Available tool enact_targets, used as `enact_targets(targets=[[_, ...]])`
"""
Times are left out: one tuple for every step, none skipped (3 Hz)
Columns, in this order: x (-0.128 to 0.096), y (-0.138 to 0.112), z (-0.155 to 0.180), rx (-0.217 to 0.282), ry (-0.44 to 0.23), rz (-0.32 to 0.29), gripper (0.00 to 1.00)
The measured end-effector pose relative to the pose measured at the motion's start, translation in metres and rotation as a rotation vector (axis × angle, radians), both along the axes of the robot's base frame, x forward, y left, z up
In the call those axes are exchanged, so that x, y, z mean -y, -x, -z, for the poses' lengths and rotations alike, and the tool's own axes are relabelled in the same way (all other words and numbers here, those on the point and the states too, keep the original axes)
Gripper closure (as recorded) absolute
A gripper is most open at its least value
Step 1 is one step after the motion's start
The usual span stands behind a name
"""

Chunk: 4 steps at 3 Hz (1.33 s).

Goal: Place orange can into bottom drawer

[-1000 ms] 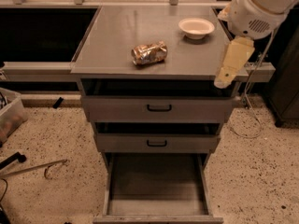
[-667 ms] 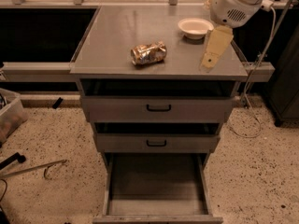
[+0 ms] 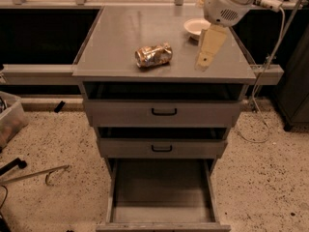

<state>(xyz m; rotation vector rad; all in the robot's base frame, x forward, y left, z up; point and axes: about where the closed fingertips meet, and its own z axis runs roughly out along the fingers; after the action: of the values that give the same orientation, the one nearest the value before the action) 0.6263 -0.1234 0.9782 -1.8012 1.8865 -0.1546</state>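
Observation:
The orange can lies on its side, dented, near the front middle of the grey cabinet top. My gripper hangs from the white arm above the cabinet top, to the right of the can and apart from it, holding nothing. The bottom drawer is pulled out below, and its flat grey floor is bare.
A cream round bowl stands at the back right of the top, behind the gripper. Two shallower drawers with black handles are slightly open. A cable hangs at the right. A bin and a metal hook are on the floor at the left.
My gripper has moved left from beyond the cabinet's right edge to above the top, closer to the can. The can and the drawers have not moved.

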Motion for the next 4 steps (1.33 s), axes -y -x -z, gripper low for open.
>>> enact_targets(targets=[[-0.038,-0.031,0.006,0.031,-0.031,-0.110,0.00],[-0.071,-0.056,0.019,0.035,-0.059,-0.217,0.00],[-0.090,-0.077,0.044,0.000,-0.081,-0.281,0.00],[-0.115,-0.111,0.099,-0.067,-0.121,-0.337,0.00]])
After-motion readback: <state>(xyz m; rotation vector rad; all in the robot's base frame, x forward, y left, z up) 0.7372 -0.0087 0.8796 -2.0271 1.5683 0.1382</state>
